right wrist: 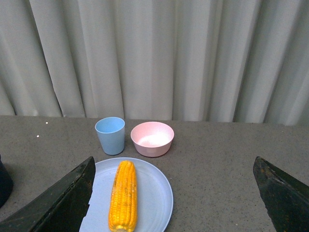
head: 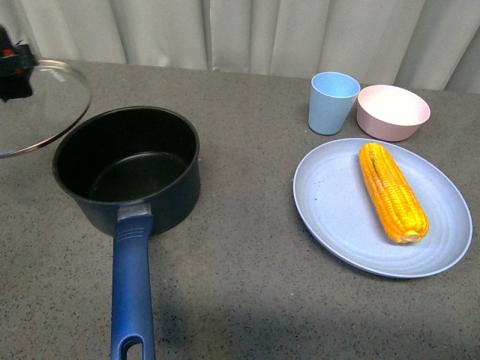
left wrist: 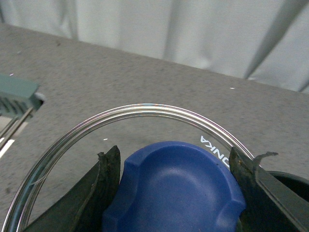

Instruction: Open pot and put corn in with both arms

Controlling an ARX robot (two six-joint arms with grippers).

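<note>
The dark pot (head: 126, 169) stands open and empty at the left of the table, its long blue handle (head: 132, 289) pointing toward the front edge. Its glass lid (head: 41, 105) hangs tilted above and to the left of the pot. My left gripper (left wrist: 176, 188) is shut on the lid's blue knob (left wrist: 174, 188); only a black part of that gripper (head: 15, 71) shows in the front view. The yellow-orange corn (head: 392, 191) lies on a light blue plate (head: 337, 217) at the right. My right gripper (right wrist: 176, 193) is open, well above the table, with the corn (right wrist: 123, 195) near its left finger.
A light blue cup (head: 332, 103) and a pink bowl (head: 392, 112) stand behind the plate near the curtain. A grey-green rack-like object (left wrist: 17, 96) shows at the edge of the left wrist view. Bare grey tabletop lies between pot and plate.
</note>
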